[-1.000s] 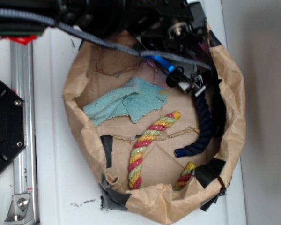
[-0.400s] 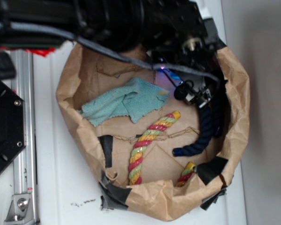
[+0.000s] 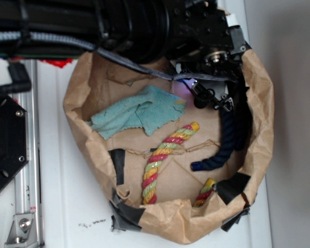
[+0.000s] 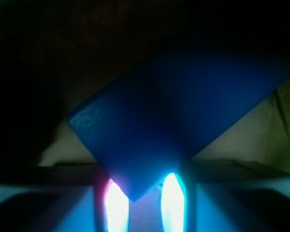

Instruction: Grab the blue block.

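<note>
1. Arm (image 3: 129,26) position: it lay across the top of the exterior view as a dark mass, reaching from the left to the far right rim of the paper bag (image 3: 258,139). The gripper (image 3: 209,98) pointed down into the bag's upper right part.
2. Bag contents, exterior view only: a teal cloth (image 3: 137,116) lay left of the gripper, a striped rope (image 3: 165,155) ran diagonally across the floor, a short striped rope piece (image 3: 205,191) lay near the front wall, and a navy rope (image 3: 230,137) curved down the right side from just below the gripper. A gray cable (image 3: 134,64) crossed the bag's top edge.
3. Block (image 4: 179,116) in the exterior view: it was almost wholly hidden by the gripper hardware; only a violet-blue glow (image 3: 185,85) showed just left of the gripper.
4. Block in the wrist view: it filled most of the frame as a dark blue rectangle, tilted, with one corner pointing toward the bottom edge. Two bright cyan-white patches flanked that corner. Brown paper showed to the right of and below the block.
5. Gripper state: the fingers showed only as dark shapes at the bottom left and right of the wrist view, and the exterior view was too cluttered to show the gap. Whether the jaws were closed on the block or merely around it cannot be told.
</note>
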{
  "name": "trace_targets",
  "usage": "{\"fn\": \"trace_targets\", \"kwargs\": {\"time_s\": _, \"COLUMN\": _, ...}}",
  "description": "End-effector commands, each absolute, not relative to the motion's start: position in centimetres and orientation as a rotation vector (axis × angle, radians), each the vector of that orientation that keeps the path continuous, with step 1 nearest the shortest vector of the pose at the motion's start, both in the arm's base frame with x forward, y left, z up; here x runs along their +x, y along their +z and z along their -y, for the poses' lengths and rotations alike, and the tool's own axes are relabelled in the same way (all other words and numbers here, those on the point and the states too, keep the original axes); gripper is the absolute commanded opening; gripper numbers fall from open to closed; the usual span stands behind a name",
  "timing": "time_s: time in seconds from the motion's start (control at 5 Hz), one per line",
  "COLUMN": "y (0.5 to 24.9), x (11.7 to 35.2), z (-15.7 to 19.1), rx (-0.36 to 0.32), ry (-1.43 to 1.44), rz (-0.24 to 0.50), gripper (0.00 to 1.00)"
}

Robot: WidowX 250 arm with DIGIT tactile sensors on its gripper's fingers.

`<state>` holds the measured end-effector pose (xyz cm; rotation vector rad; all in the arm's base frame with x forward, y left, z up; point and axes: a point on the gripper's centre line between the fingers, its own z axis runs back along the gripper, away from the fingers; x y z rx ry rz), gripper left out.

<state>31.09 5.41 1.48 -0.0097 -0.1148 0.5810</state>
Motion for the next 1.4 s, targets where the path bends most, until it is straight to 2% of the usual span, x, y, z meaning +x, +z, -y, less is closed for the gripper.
{"fn": "trace_targets", "kwargs": {"time_s": 0.0, "y": 10.9, "x": 29.1, "z": -3.0, "rx": -0.15, "ry": 0.297, "rz": 0.227, "gripper": 0.0}}
{"fn": "trace_targets", "kwargs": {"time_s": 0.2, "y": 15.9, "x": 29.1, "z": 0.0, "rx": -0.143, "ry": 0.118, "rz": 0.186, "gripper": 0.0}}
{"fn": "trace_targets", "kwargs": {"time_s": 0.4, "y": 16.2, "x": 29.1, "z": 0.9, "rx": -0.114, "ry": 0.06, "rz": 0.141, "gripper": 0.0}}
{"fn": "trace_targets", "kwargs": {"time_s": 0.6, "y": 15.7, "x": 29.3, "z": 0.3, "rx": -0.097, "ry": 0.087, "rz": 0.142, "gripper": 0.0}}
{"fn": "trace_targets", "kwargs": {"time_s": 0.8, "y": 12.2, "x": 28.0, "z": -3.5, "rx": -0.045, "ry": 0.232, "rz": 0.095, "gripper": 0.0}}
{"fn": "trace_targets", "kwargs": {"time_s": 1.0, "y": 8.2, "x": 27.2, "z": -7.0, "rx": -0.033, "ry": 0.36, "rz": 0.054, "gripper": 0.0}}
{"fn": "trace_targets", "kwargs": {"time_s": 1.2, "y": 7.0, "x": 28.8, "z": -7.1, "rx": -0.075, "ry": 0.484, "rz": 0.092, "gripper": 1.0}}
